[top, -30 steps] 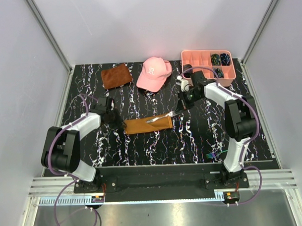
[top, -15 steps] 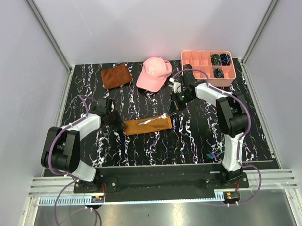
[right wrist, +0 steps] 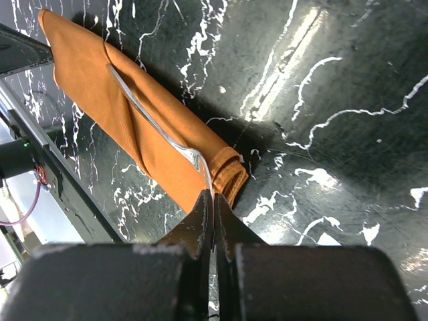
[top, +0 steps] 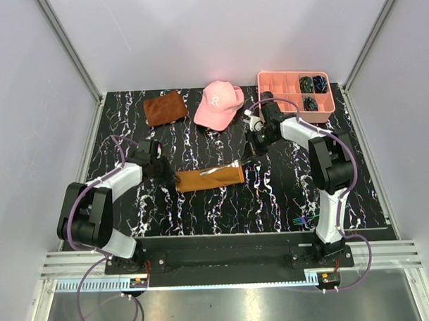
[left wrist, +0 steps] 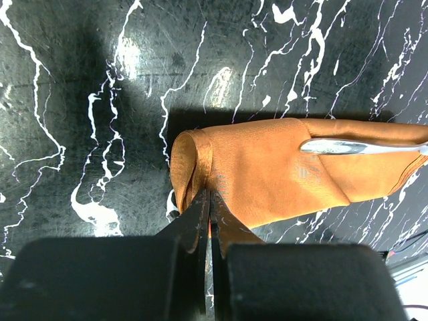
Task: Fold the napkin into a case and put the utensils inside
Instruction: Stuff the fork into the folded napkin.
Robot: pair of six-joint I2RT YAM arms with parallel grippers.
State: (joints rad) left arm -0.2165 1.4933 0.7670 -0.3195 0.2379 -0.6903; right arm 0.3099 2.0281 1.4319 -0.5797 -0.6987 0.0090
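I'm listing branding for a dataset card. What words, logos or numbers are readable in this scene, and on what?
"R": a white mark on the front of the pink cap. It is small, so read it with caution.
No text shows on the folded napkin, the pink tray or the rust-brown cloth.

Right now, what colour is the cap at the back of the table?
The cap is pink, seen best in the top view.
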